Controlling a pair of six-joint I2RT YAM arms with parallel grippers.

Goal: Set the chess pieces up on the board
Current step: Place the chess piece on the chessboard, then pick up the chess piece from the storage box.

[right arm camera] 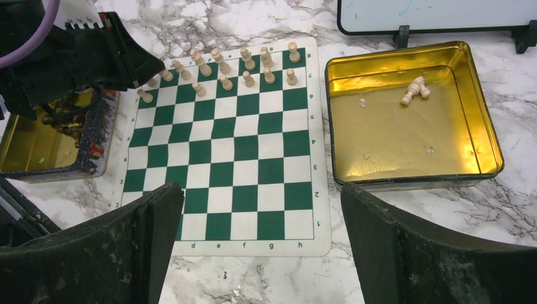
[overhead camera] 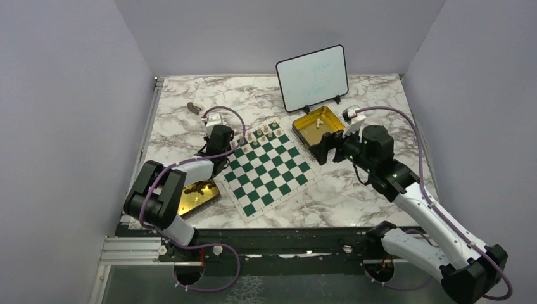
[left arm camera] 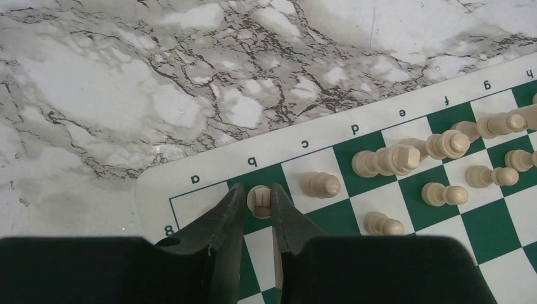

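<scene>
The green and white board (overhead camera: 269,171) lies mid-table, with several pale beige chess pieces (overhead camera: 263,134) standing along its two far rows. In the left wrist view one pale piece (left arm camera: 259,199) stands on the dark square by the letter b. My left gripper (left arm camera: 257,188) straddles it with the jaws slightly parted, and a thin gap shows on the left side. More pale pieces (left arm camera: 392,158) stand to its right. My right gripper (right arm camera: 261,190) hangs wide open off the board's right corner with nothing between its fingers. Two pale pieces (right arm camera: 415,88) lie in the right gold tin (right arm camera: 415,180).
A second gold tin (overhead camera: 197,196) holding dark brown pieces sits left of the board, under the left arm. A small framed whiteboard (overhead camera: 312,77) stands at the back. A small brown object (overhead camera: 192,107) lies at the far left of the marble table.
</scene>
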